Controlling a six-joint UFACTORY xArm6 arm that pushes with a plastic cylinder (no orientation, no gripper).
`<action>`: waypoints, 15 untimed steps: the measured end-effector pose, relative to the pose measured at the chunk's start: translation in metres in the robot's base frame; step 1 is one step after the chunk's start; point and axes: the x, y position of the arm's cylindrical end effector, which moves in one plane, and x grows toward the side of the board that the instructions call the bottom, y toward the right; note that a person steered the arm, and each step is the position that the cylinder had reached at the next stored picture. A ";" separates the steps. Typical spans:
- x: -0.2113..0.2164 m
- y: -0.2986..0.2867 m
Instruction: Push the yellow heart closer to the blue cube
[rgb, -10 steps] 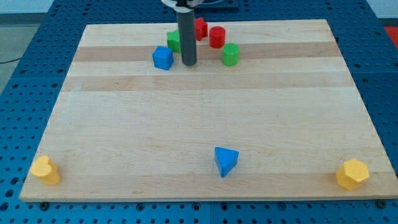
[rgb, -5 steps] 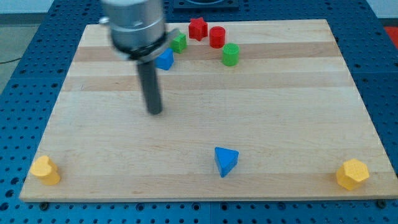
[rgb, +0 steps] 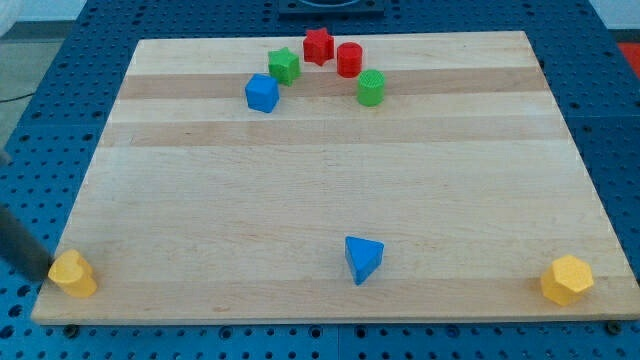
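The yellow heart (rgb: 73, 273) sits at the board's bottom left corner. The blue cube (rgb: 262, 93) stands far from it, near the view's top, left of centre. My rod enters from the view's left edge as a dark blurred bar. My tip (rgb: 40, 273) is just left of the yellow heart, at the board's edge, close to it or touching it; the blur hides which.
A green star (rgb: 284, 66), red star (rgb: 318, 45), red cylinder (rgb: 348, 59) and green cylinder (rgb: 371, 87) cluster right of the blue cube. A blue triangle (rgb: 362, 258) lies at bottom centre. A yellow hexagon (rgb: 566, 279) sits at the bottom right corner.
My tip has swept from beside the blue cube at the top, down and left across the board, to the left side of the yellow heart. No block has moved.
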 end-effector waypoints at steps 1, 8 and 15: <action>0.021 0.006; -0.102 0.104; -0.155 0.113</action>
